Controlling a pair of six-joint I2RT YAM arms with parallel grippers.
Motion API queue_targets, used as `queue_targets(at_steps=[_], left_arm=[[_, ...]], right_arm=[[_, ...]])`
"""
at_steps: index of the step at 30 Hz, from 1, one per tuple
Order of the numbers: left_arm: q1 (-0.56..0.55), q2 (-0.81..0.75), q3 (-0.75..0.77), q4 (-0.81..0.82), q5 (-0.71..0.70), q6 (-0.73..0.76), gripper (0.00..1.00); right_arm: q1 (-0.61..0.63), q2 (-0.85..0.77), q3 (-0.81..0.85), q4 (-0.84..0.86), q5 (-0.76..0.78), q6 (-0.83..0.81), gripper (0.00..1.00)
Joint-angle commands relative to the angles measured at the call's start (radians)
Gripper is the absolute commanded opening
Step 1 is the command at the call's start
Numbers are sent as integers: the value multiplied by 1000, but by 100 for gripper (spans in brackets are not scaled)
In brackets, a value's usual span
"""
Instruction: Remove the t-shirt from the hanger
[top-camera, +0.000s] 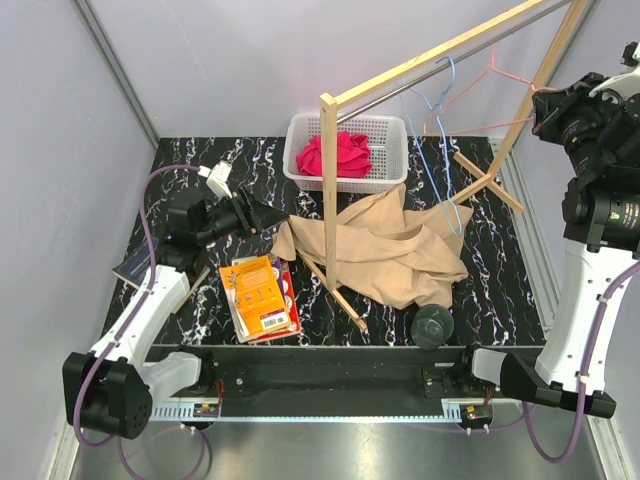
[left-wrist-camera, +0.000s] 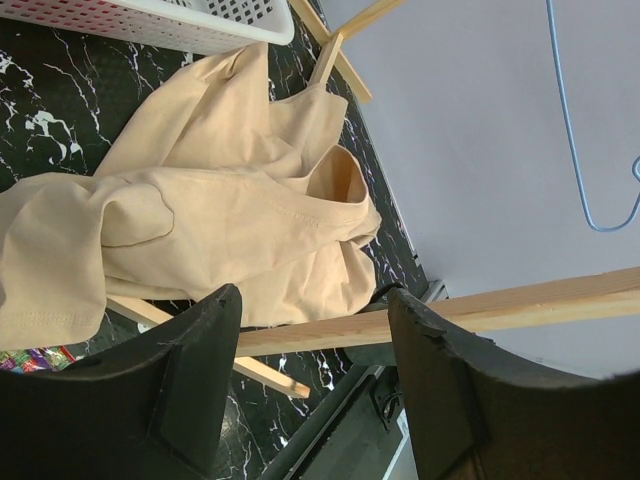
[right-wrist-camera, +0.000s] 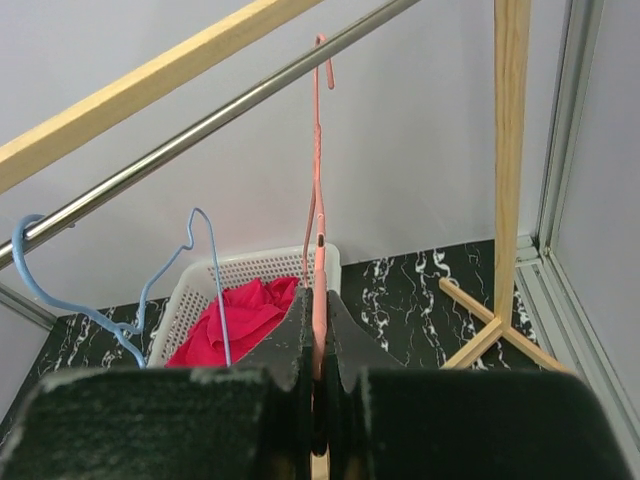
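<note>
No legible text, labels or numbers anywhere; print on orange packet (top-camera: 262, 295) too small to read.

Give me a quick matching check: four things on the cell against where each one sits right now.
Things:
1. beige t-shirt
2. red cloth
3. pink hanger
4. blue hanger

Places:
a. hooked on the rail, nothing gripping it
b. in the white basket
c. heaped on the table
d. on the rail, pinched by the right gripper

Pairs: 1-c, 2-b, 3-d, 4-a

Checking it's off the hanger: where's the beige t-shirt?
Top view: the t-shirt lies crumpled mid-table by the wooden post, in front of the white basket.
</note>
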Motion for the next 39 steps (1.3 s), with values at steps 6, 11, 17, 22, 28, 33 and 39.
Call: queue_targets(at_steps=[6,11,17,22,28,33,39], left_arm=[[-5,-30,17,21,-4,25,63],[-5,-39,14,23,-7,25,63],[-5,-48,9,18,-8,25,63],[-5,-57,11,15,-8,25,63],[-5,-61,6,13,-2,27,63],[-5,-67,0,12,-2,28,64],[-12,-61,-6,13,6,30,64]], right_arm=[[-4,-7,81,-25,2,-20,0],[-4,1,119,-33,-2,-23,0],[-4,11,174,-53,-2,-25,0],[-4,-2,168,-66,4,-15,0],[-4,-48,107,-73,25,-15,0],[-4,-88,62,-76,39,-20,0],[-4,-153,-17,-77,70,-3,0]])
